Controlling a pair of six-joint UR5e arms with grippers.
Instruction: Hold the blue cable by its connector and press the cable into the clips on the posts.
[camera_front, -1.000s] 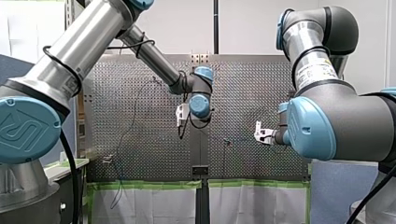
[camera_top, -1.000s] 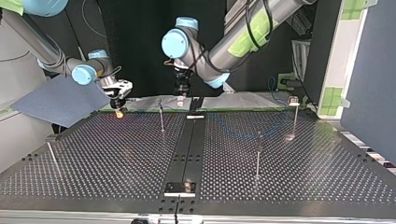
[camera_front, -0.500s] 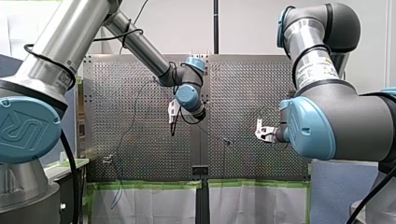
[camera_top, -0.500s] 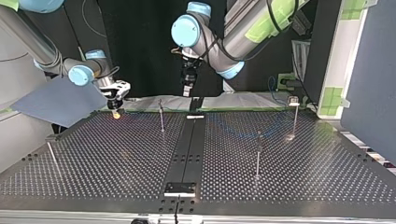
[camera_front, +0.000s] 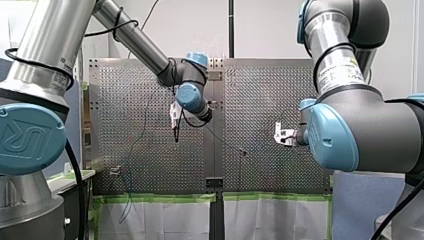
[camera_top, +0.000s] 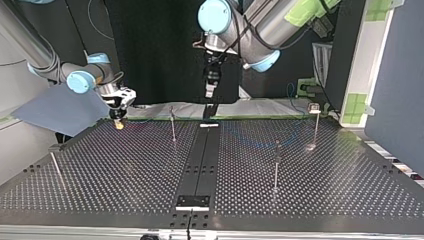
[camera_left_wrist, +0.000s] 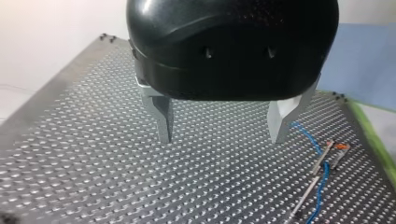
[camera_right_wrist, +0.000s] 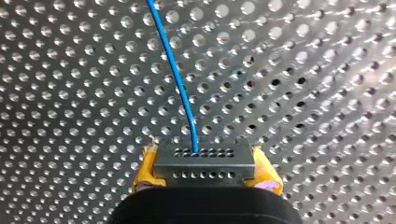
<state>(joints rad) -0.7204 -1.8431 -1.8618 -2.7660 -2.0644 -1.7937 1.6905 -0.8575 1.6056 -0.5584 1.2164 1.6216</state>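
My right hand (camera_right_wrist: 205, 171) is clamping the dark grey connector (camera_right_wrist: 204, 161), upper left of the top view; its blue cable (camera_right_wrist: 180, 84) is running ahead over the perforated metal worktop (camera_right_wrist: 70, 93). My left hand (camera_left_wrist: 223, 135) is hovering, fingers (camera_left_wrist: 161, 121) spread apart.

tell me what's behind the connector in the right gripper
Only perforated table shows behind the connector, the blue cable running out across it. My right gripper hides the connector's rear end.

UR logo on joint cap (camera_front: 27, 140)
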